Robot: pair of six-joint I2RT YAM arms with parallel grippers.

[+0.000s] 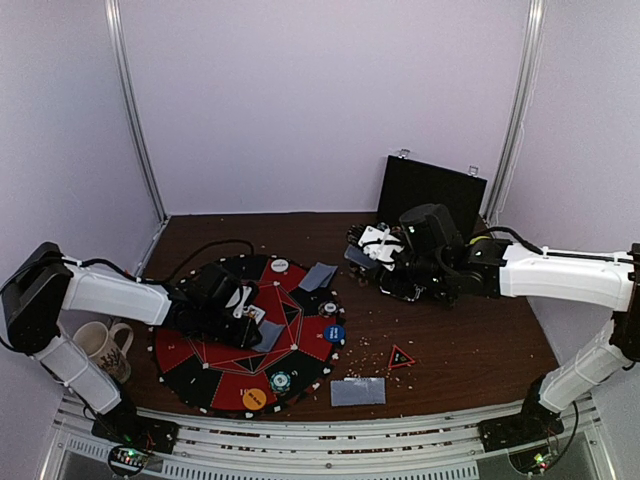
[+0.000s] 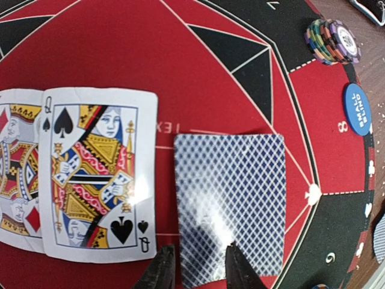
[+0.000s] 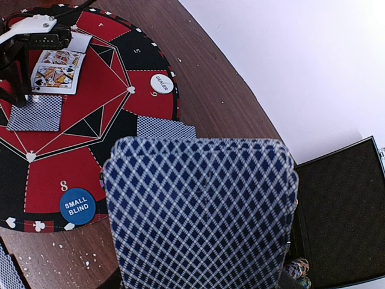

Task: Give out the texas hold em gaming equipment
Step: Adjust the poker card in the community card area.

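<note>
— Red-and-black felt fills my left wrist view: that is the round mat (image 2: 120, 48). My left fingers (image 2: 162, 272) stand a narrow way apart, tips at the near edge of a face-down card (image 2: 231, 198) lying flat on the mat.

— Are they gripping it?

— They are not closed on it; the card's back shows in the gap between them. I cannot tell whether they touch it. Just left of those fingers lies a face-up queen of spades (image 2: 99, 174), overlapping another face-up court card (image 2: 15, 168).

— Where are the chips?

— Well ahead and right of the left fingers there is a stack of striped chips (image 2: 331, 41), with the blue disc (image 2: 358, 108) marked SMALL BLIND nearer.

— And the right arm?

— My right fingers (image 1: 372, 256) are closed on a deck (image 3: 198, 211) of blue-backed cards, held up off the table (image 1: 470, 340). Beyond those fingers a second face-down card (image 3: 165, 127) lies at the mat's rim, with the white disc (image 3: 161, 83) marked DEALER further on. A black case (image 3: 337, 223) sits open to their right.
</note>
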